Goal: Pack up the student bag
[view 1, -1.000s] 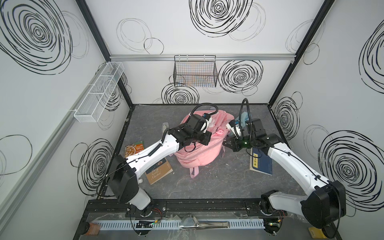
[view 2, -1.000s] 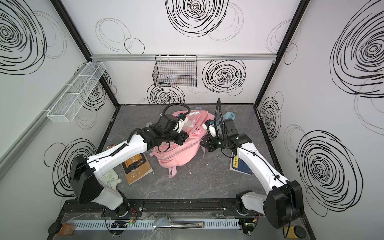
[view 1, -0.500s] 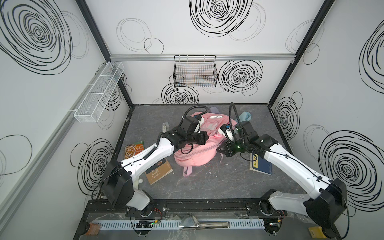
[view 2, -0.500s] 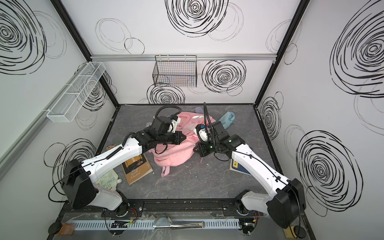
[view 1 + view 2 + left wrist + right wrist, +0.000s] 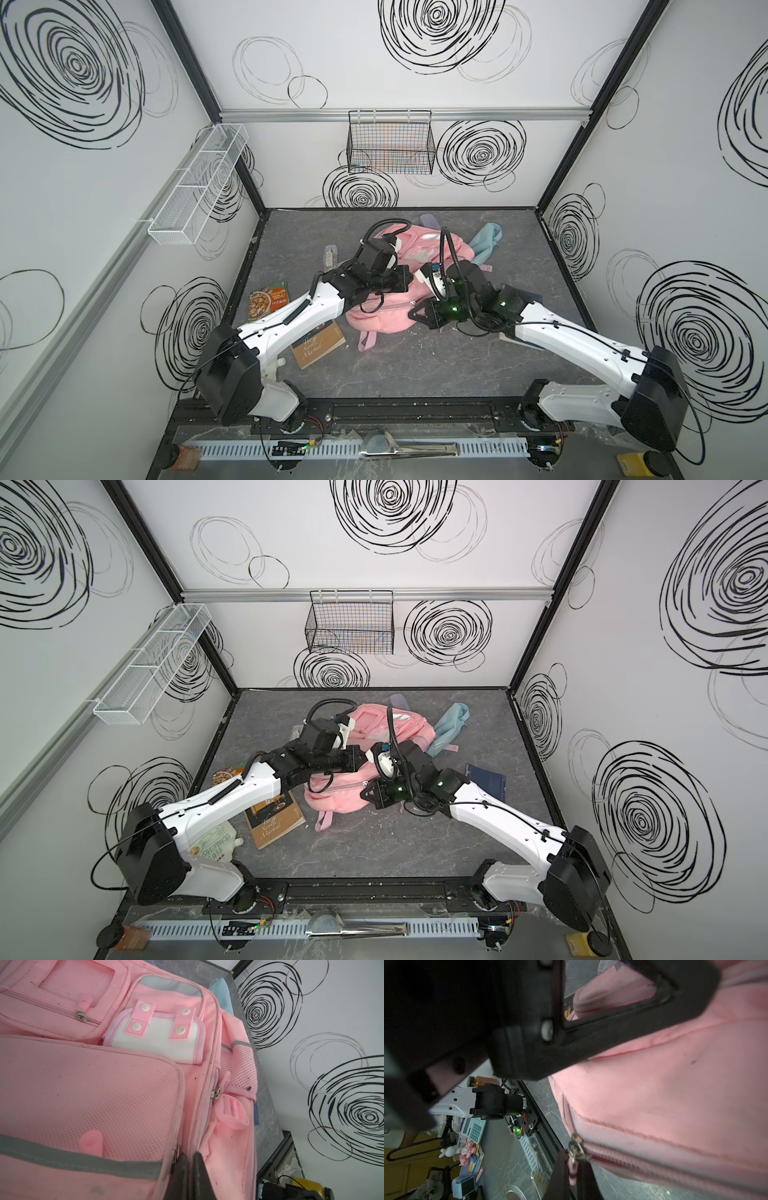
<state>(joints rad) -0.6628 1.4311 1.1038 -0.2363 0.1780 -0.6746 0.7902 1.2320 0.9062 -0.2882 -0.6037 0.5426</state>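
The student bag [image 5: 384,320] lies flat on the bench [image 5: 415,374], directly under both pincers. The right pincer [image 5: 572,1165] is closed on the zipper pull [image 5: 574,1152]. The zipper [image 5: 664,1169] runs straight away from its tips along the bag's side, so the coming pull likely has to follow that line. The left pincer [image 5: 188,1169], just beside it, is clamped shut on a seam of the bag, seemingly bracing it. A brown book [image 5: 318,347] lies near the left arm, a blue book [image 5: 486,781] behind the right pincer and a light-blue pouch [image 5: 488,243] beyond. None of them blocks the zipper.
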